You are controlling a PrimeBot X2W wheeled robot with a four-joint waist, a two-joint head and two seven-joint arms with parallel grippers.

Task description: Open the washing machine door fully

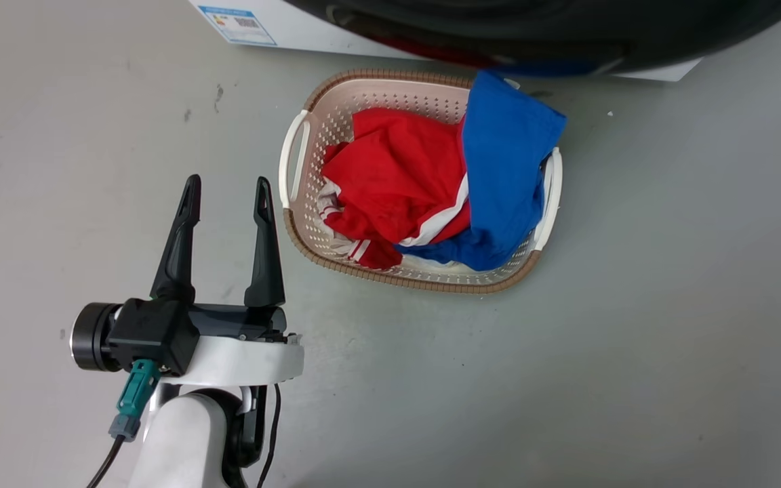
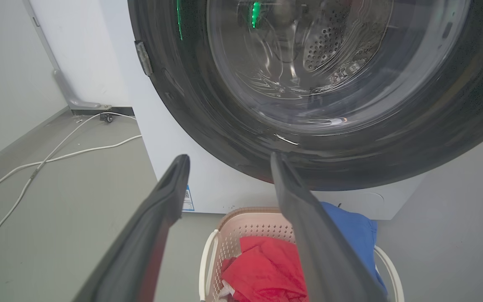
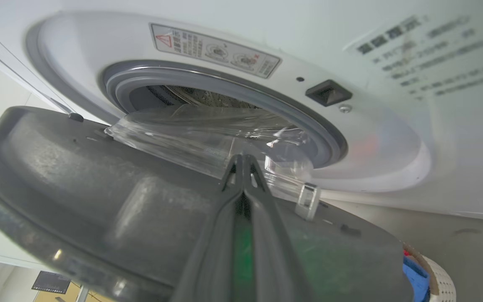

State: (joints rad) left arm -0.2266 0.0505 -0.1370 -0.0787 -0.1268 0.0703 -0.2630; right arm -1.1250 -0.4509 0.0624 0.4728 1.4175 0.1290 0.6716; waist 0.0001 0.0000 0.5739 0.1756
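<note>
The washing machine door (image 3: 78, 180) stands partly open, swung out from the white washing machine (image 3: 392, 138) so that its grey inner face and clear glass bowl (image 3: 208, 142) show in the right wrist view, the bowl close before the grey rubber-rimmed drum opening (image 3: 275, 105). The right tool (image 3: 241, 158) lies along that inner face with its two dark fingers (image 3: 266, 218) pressed together, tips meeting in front of the glass and nothing seen between them. A clear latch hook (image 3: 307, 200) juts from the door just beside the fingers, and the dark latch socket (image 3: 327, 92) sits on the machine's front beside the opening. The left tool (image 1: 228, 179) hovers over the grey floor (image 1: 634, 339) with fingers spread apart and empty, near a beige laundry basket (image 1: 293, 156) holding a red garment (image 1: 397, 176) and a blue garment (image 1: 506, 156) draped over its rim. From the left wrist, the door's glossy black outer ring looms above the basket. White cables (image 2: 57, 153) trail across the floor to the machine's side. A blue-edged label (image 1: 238, 24) is stuck low on the machine's front.
</note>
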